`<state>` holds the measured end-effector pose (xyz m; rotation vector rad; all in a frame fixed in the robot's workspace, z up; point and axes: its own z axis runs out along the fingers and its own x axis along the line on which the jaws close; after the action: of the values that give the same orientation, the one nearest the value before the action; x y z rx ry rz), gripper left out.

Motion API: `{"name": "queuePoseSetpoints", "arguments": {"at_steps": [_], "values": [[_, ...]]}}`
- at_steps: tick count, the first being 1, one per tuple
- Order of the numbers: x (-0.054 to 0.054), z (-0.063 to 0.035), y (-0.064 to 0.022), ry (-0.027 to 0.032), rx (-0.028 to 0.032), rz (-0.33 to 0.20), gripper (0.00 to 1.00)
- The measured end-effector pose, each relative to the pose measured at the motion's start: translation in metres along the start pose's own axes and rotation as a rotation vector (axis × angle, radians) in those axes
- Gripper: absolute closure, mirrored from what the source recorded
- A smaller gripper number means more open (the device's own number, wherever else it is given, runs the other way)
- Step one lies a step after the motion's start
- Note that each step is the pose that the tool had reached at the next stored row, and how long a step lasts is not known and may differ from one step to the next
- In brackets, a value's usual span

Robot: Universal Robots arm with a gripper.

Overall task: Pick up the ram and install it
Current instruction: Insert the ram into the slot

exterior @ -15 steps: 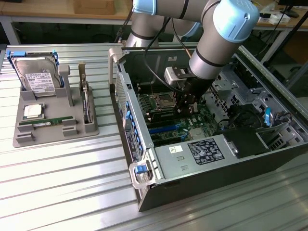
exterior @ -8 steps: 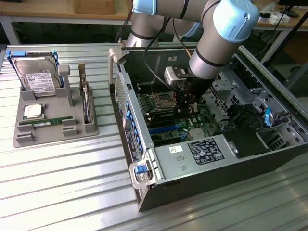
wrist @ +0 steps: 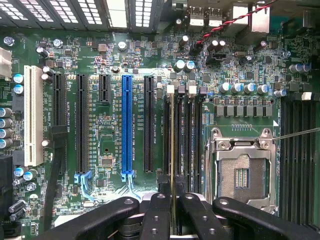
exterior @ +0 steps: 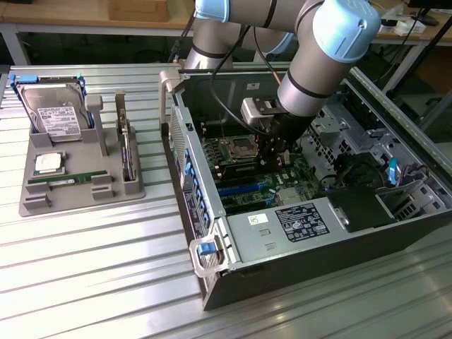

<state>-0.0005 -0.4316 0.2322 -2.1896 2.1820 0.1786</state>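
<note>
- Our pincer (wrist: 173, 197) is clamped on the ram (wrist: 172, 140). We see the ram edge-on as a thin line between the fingers, down inside the open computer case (exterior: 296, 274).
- The stick runs along one of the black memory slots (wrist: 183, 135), just beside the empty processor socket (wrist: 241, 172). Whether it is seated we cannot tell.
- To do this well, we judge it should stay upright and parallel to the slot, pressed evenly along its length, with the white end latch (wrist: 170, 90) left free.
- The capacitors (wrist: 182, 65) near the slot end need clearance.
</note>
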Motion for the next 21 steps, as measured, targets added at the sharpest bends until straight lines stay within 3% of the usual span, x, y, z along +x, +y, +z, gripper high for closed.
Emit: {"name": "queuePoseSetpoints", "arguments": {"at_steps": [15, 17, 21], "values": [[0.0001, 0.0007, -0.0001, -0.0006, 0.0012, 0.011, 0.87], [0.0001, 0.0008, 0.0037, -0.0004, -0.004, 0.013, 0.87], [0.0001, 0.0009, 0.0037, -0.0006, -0.0041, 0.013, 0.87]]}}
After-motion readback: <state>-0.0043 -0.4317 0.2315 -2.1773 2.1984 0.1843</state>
